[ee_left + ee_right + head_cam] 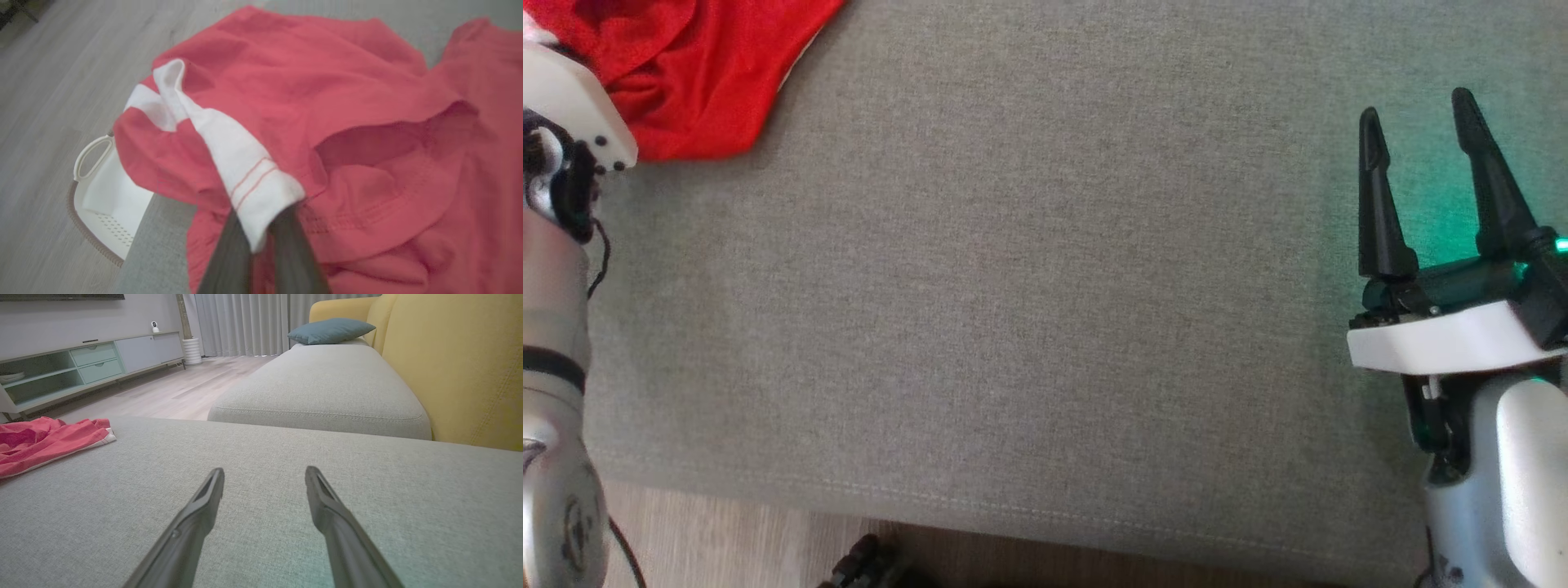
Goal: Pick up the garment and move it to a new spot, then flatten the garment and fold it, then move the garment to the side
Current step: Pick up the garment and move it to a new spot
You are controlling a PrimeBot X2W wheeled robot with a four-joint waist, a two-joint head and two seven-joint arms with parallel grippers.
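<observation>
A crumpled red garment [694, 73] with white trim lies at the far left of the grey cushion [1045, 286]. In the left wrist view the garment [347, 134] spreads over the cushion's end, and my left gripper [261, 228] is shut on its white hem, which bunches between the two dark fingers. In the head view the pale left forearm [556, 245] runs up the left edge to the garment. My right gripper [1417, 135] stands open over bare cushion at the right, far from the garment [49, 441], with nothing between its fingers [204, 502].
A white perforated basket [102, 192] stands on the wood floor beside the cushion's end. A second grey seat [322, 388], a blue pillow [331, 330] and a yellow backrest [457, 363] lie beyond the right gripper. The cushion's front edge [1045, 514] meets the floor.
</observation>
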